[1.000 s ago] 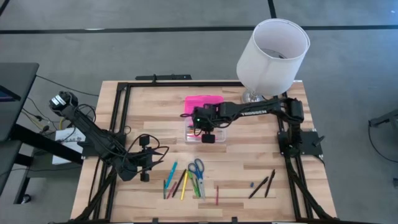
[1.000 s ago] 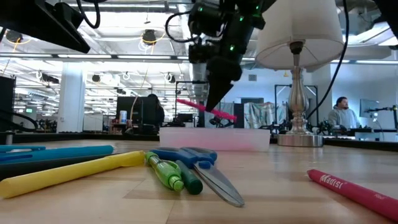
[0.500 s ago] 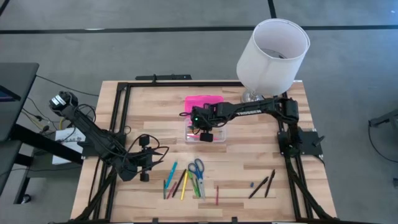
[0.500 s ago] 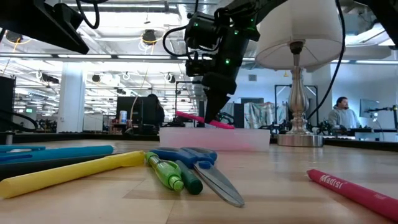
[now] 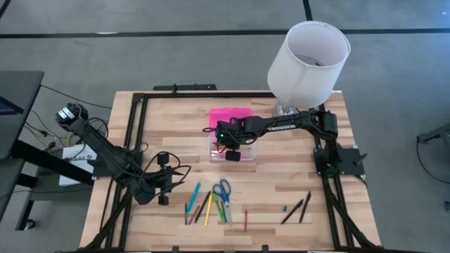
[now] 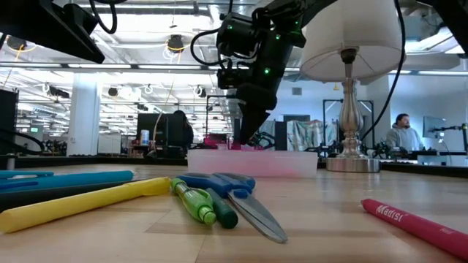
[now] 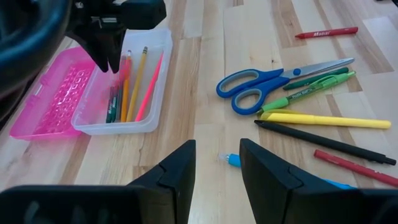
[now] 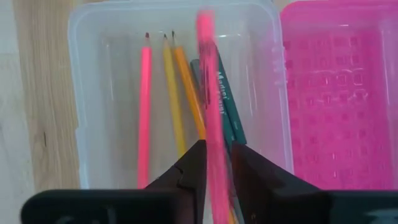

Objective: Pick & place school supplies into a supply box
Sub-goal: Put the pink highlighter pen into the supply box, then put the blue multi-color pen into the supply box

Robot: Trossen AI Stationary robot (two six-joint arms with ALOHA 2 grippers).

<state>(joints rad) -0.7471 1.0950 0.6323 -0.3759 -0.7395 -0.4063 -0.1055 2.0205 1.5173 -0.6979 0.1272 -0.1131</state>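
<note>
Right over the clear base of the supply box (image 5: pixel 231 149) hangs the right gripper (image 8: pixel 214 163), its two fingers parted and a pink pen (image 8: pixel 209 93) falling free of them into the tray. Inside that base lie a pink pencil (image 8: pixel 144 112), two yellow-orange pencils (image 8: pixel 176 99) and two green pens (image 8: pixel 225 99), side by side along its length. The box's pink lid (image 5: pixel 230 115) lies open flat, joined to the base on the side toward the white lamp (image 5: pixel 308 60). On the side of the box away from the lamp, the remaining supplies rest on the wooden table (image 5: pixel 281 190): blue-handled scissors (image 7: pixel 273 78), green pens (image 7: pixel 311 87), a yellow pen (image 7: pixel 323 119), a black pen (image 7: pixel 323 140) and a red one (image 7: pixel 326 32), all well apart from the box. The left gripper (image 7: pixel 216 163) waits near that cluster with its fingers spread and nothing between them.
</note>
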